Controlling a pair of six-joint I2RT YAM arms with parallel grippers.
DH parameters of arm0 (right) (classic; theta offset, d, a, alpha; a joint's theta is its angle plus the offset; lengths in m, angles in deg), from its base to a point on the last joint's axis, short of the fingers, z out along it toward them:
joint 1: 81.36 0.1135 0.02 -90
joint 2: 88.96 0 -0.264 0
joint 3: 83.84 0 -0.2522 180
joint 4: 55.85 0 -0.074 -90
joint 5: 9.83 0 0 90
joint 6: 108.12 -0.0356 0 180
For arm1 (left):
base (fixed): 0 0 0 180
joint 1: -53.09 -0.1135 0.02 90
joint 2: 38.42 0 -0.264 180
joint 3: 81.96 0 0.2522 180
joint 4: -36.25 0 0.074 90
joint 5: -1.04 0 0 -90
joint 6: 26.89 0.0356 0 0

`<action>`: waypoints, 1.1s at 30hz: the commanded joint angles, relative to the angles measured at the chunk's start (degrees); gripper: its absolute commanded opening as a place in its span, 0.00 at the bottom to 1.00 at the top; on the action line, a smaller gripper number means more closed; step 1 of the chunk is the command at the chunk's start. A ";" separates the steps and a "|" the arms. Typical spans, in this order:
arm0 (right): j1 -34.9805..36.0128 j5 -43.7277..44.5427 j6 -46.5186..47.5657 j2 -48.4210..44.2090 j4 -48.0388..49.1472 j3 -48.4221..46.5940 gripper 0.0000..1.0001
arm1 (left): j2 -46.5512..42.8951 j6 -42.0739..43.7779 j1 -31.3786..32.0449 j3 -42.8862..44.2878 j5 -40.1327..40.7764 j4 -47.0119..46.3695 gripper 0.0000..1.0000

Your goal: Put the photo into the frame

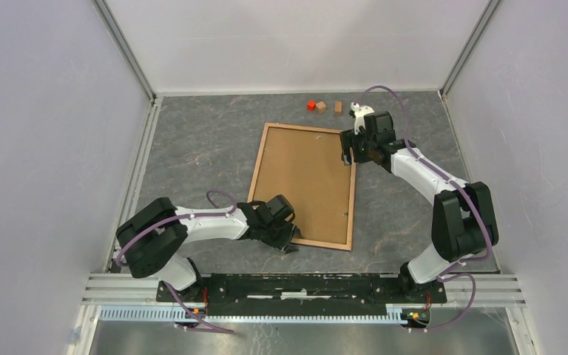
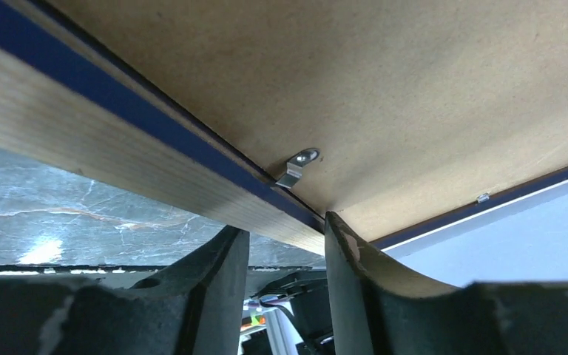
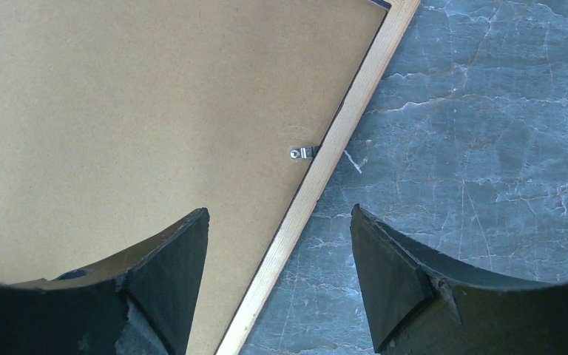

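At the near short rail of the frame (image 1: 353, 196), which is lying back-up with its long axis running away from the arms, the left gripper (image 1: 287, 244) is straddling the edge, and whether it is pinching cannot be told. The right gripper (image 1: 349, 157) is hanging spread over the far right rail. A backing board (image 1: 303, 177) is filling the frame, and the photo is not showing.

The left arm (image 1: 205, 225) and the right arm (image 1: 423, 167) are white with chunky black joints. A thin purple cable (image 1: 385, 87) loops along each one. The fingers (image 3: 170, 288) are black, thick and a bit scuffed.
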 commanded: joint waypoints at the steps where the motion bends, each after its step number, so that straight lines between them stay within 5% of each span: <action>1: -0.01 -0.97 -0.90 -1.29 2.97 0.32 0.76 | 2.00 -6.63 0.18 -1.92 3.84 3.49 0.47; 2: 0.03 -0.97 -1.07 -1.01 3.19 0.17 0.76 | 2.05 -6.49 0.06 -2.29 4.32 3.56 0.46; 4: 0.01 -1.68 -1.35 -0.44 3.47 -0.04 0.75 | 2.34 -3.52 -0.66 -2.45 4.65 3.84 0.28; 8: 0.02 -2.20 -1.53 0.16 3.51 0.15 0.75 | 6.85 16.36 -3.16 7.07 9.40 18.44 0.03; 10: 0.07 -1.66 -0.96 0.11 3.55 0.70 0.75 | 9.81 25.06 -4.05 11.09 12.98 25.87 0.02; 17: 0.03 -0.52 -0.41 -0.75 4.51 4.57 0.76 | 13.98 49.05 -7.68 10.29 19.79 28.10 0.02; 24: 0.03 -2.95 -2.03 -6.52 6.28 10.50 0.76 | 9.90 80.32 -19.72 12.05 20.30 24.93 0.02; 33: 0.02 7.63 -2.05 -12.78 -0.78 13.21 0.76 | 8.30 92.07 -25.98 18.91 26.23 30.07 0.02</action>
